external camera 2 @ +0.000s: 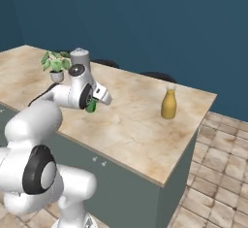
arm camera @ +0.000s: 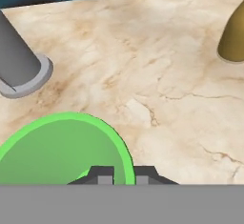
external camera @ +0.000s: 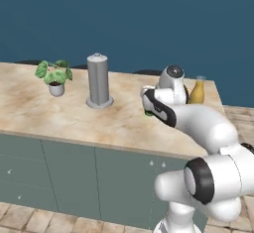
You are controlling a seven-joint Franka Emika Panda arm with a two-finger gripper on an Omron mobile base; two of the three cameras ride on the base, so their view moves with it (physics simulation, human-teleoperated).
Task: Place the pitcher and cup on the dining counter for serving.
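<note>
A: Where is the cup sitting relative to the claw?

B: In the hand view its bright green rim is passing between the two dark fingertips, one inside the mouth, one outside. The gripper is clenching on that rim, so it is grasping the cup by its wall.

A: And from the base cameras?

B: In the right base view just a sliver of green is peeking out below the gripper, over the dining counter. Whether the cup is touching the stone or hanging just above it, I cannot tell. In the left base view a bit of green is showing beside the wrist.

A: What about the pitcher?

B: It is standing upright on the same beige top, well apart from the cup, near the far end by the corner.

A: Anything else around?

B: A tall grey cylinder is standing on the counter on the cup's other side, and a small potted plant is sitting beyond it.
</note>
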